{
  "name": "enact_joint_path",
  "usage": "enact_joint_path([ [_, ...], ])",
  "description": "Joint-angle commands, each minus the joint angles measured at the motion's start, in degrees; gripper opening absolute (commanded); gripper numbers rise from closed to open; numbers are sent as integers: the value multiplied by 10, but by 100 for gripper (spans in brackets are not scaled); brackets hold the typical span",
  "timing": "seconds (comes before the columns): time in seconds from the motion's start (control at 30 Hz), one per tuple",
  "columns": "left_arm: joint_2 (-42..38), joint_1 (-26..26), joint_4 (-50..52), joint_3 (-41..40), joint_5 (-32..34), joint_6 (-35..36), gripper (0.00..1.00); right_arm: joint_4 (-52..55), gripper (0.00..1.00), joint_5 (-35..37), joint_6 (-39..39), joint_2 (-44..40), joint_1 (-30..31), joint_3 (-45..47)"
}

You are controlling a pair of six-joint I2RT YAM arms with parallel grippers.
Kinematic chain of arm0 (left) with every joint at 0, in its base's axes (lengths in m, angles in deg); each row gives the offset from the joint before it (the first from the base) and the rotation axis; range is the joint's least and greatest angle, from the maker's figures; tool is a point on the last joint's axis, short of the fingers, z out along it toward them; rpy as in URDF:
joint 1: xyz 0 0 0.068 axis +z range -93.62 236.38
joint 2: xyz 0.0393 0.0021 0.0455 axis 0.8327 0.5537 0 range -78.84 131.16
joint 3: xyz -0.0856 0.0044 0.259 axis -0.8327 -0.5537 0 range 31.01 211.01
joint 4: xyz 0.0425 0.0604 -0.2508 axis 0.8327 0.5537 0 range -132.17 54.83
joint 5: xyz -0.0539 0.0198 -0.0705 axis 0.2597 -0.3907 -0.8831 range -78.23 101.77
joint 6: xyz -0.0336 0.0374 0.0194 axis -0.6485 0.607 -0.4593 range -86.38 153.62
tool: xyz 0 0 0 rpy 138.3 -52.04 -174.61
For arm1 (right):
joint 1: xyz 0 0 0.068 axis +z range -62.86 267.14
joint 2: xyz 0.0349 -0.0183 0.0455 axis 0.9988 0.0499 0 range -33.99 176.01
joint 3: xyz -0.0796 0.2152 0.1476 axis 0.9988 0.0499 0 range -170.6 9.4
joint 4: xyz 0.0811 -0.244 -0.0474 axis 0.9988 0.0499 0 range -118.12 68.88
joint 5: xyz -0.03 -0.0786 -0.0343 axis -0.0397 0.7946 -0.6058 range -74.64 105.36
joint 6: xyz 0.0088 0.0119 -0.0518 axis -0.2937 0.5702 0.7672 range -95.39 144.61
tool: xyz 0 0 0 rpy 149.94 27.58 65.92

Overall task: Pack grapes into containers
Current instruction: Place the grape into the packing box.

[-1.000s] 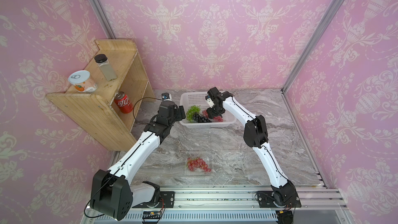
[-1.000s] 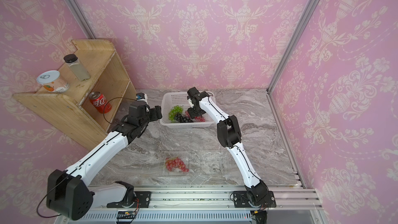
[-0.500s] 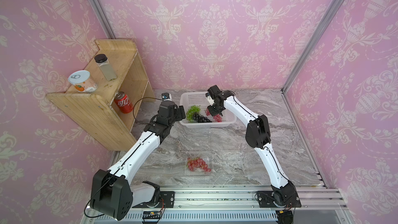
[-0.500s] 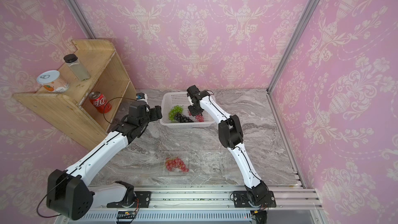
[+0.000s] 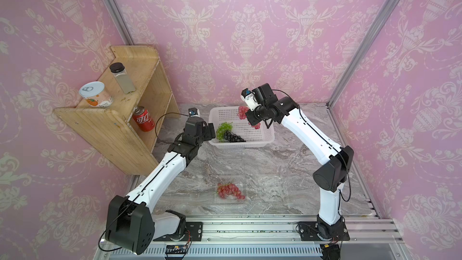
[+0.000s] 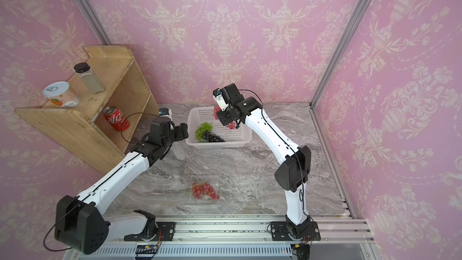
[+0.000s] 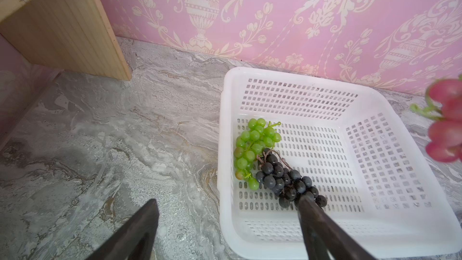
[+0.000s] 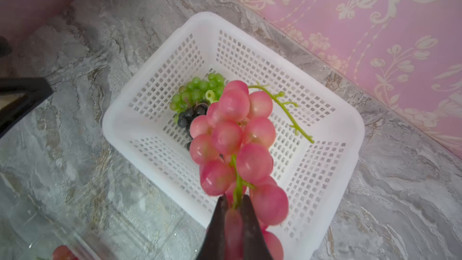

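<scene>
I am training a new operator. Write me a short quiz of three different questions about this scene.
1. True or false: the right gripper is shut on a red-pink grape bunch above the white perforated plastic basket.
2. Which bunches lie in the basket? A) light green bunch and dark purple bunch B) two red-pink C) none
3. How many bunches are already packed in a clear plastic container?
Key: 1 true; 2 A; 3 one, a second red-pink bunch.

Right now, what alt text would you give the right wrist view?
The right gripper is shut on the stem of a red-pink grape bunch, held above a white perforated basket. A green bunch and a dark bunch lie together inside it.
</scene>
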Motion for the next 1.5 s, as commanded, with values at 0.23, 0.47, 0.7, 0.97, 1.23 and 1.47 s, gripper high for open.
enact_joint_path([
  [0.23, -37, -5, 54, 2, 6, -50, 87, -45, 0, -102, -61, -183, 141, 259],
  [0.47, -66, -5, 81, 0, 15, -49, 87, -83, 0, -130, -108, -187, 225, 357],
  [0.7, -92, -5, 83, -16, 19, -53, 87, -106, 0, -133, -107, -138, 270, 379],
  [0.97, -99, -5, 85, -24, 18, -54, 87, -126, 0, -149, -111, -95, 285, 385],
  [1.23, -98, -5, 82, -27, 13, -53, 87, -136, 18, -137, -112, -65, 286, 403],
  [1.47, -101, -5, 81, -27, 12, -49, 87, -132, 59, -124, -114, -105, 280, 407],
])
